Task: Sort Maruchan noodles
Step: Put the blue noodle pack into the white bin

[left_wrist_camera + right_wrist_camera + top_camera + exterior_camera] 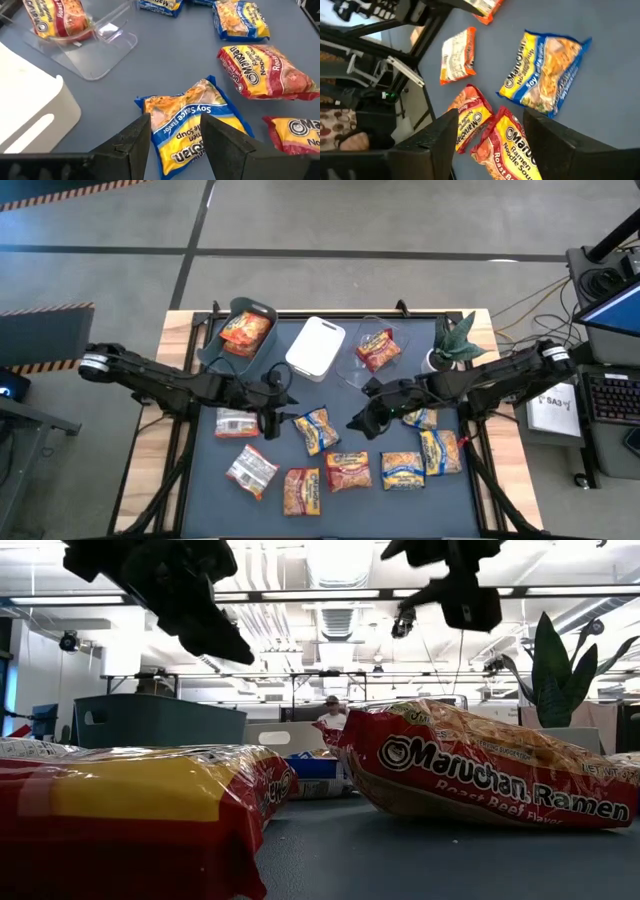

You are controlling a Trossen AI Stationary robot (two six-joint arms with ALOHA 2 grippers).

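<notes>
Ramen packets lie flat on the blue-grey table: whitish ones (237,423) (250,471), blue-and-yellow ones (315,430) (402,470) (440,452), and orange-red ones (302,491) (347,470). My left gripper (272,418) (176,120) hangs open above the blue-and-yellow packet (192,125), clear of it. My right gripper (358,422) (491,116) is open too, raised over two orange-red packets (487,137). In the low view both grippers (200,630) (450,590) hang well above the table.
Along the far side stand a grey-green bin (215,340) holding an orange-red packet, a white bin (316,347), and a clear bin (352,365) holding another orange-red packet. A potted plant (455,340) sits at the far right corner. A person shows far behind the table (331,712).
</notes>
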